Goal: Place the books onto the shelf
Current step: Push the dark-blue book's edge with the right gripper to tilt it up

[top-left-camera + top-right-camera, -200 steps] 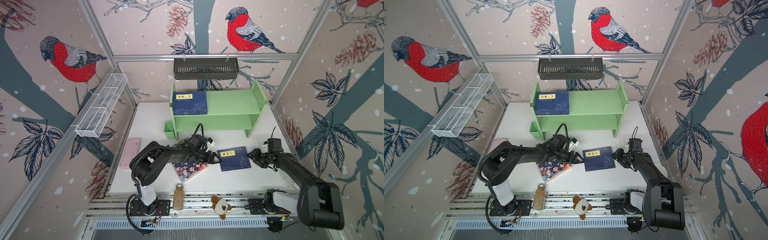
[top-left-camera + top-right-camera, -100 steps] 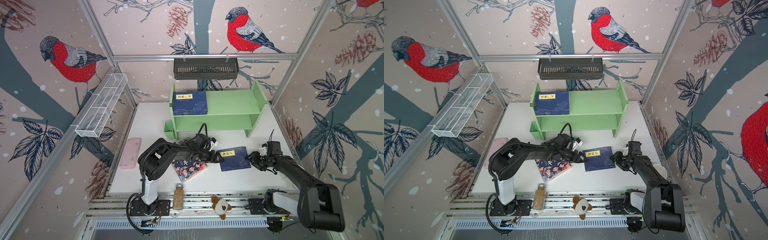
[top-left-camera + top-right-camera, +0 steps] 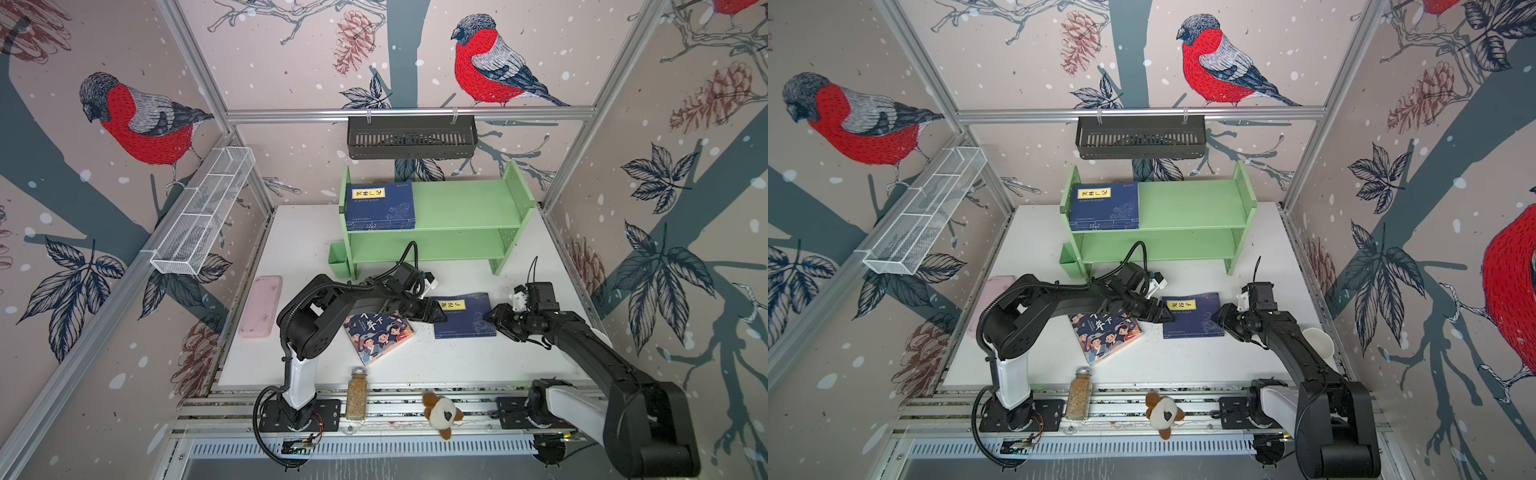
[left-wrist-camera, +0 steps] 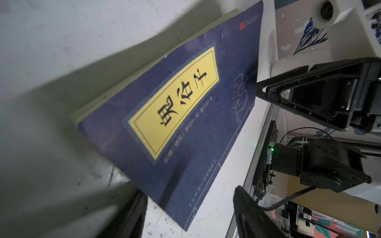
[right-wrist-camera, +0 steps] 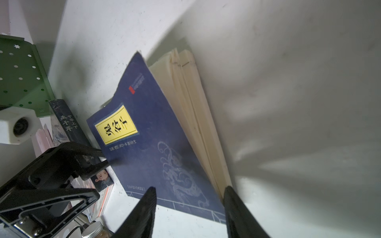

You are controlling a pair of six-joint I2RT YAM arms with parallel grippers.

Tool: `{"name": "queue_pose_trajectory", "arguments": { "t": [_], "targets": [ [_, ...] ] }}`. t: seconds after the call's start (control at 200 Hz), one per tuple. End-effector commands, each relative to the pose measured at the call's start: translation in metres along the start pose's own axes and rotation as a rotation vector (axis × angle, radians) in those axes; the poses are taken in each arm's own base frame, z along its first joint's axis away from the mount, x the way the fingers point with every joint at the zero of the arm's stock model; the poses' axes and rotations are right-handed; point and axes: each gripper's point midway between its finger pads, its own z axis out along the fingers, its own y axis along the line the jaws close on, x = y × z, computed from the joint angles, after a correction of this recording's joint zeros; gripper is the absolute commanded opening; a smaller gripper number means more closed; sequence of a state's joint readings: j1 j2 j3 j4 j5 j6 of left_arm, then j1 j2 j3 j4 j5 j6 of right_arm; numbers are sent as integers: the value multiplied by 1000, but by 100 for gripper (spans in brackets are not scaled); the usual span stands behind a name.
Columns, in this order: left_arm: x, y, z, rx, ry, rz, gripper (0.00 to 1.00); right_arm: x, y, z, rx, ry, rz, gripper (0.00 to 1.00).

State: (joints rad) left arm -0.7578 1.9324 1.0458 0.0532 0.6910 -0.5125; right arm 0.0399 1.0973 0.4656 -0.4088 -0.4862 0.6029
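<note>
Thin navy-blue softcover book with a yellow title label (image 3: 463, 316) lies flat on the white table (image 3: 457, 361), centre of both top views, between the two arms. The right wrist view shows cream pages fanned loose along its fore-edge and the cover lifting a little, so I judge it light, floppy and prone to splaying or sliding if taken by the cover alone. The best hold is probably across the full page block at an edge, or one side pinned while the opposite side is lifted. Left gripper (image 3: 436, 314) has its jaws apart at the book's left edge; one fingertip appears to rest at or on the cover near the label, but contact cannot be confirmed. Right gripper (image 3: 496, 322) also has its jaws apart, straddling the lower right corner, with nothing clamped. A stack of navy-blue books with yellow labels (image 3: 380, 205) already lies on the left end of the top board of the light green two-tier shelf (image 3: 465, 203), upper centre of frame. The larger book with cartoon people on its cover (image 3: 378, 336) is on the table just left of the navy one, partly under the left arm and apparently not touching it. The pink flat case (image 3: 262, 306), glass jar with brown contents (image 3: 357, 392) and small plush toy (image 3: 442, 413) sit well clear of the route. Path to the shelf looks open; the left arm's own cable and the shelf's upright side panels are the likely snags.
</note>
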Motion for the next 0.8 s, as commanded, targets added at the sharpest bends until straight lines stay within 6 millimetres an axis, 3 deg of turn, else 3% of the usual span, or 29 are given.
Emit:
{"name": "queue_pose_trajectory", "arguments": {
  "t": [0.0, 0.3, 0.57, 0.795],
  "targets": [
    [4, 12, -4, -85, 14, 5, 69, 1, -12, -2, 71, -11, 32, 55],
    [5, 17, -11, -135, -9, 22, 69, -10, -26, 2, 134, -65, 77, 56],
    [7, 9, -7, -80, 6, -24, 69, 3, -32, 12, 121, -14, 96, 56],
    [10, 21, -1, -114, 31, 9, 70, 20, -24, 13, 61, 25, 105, 56]
  ]
}}
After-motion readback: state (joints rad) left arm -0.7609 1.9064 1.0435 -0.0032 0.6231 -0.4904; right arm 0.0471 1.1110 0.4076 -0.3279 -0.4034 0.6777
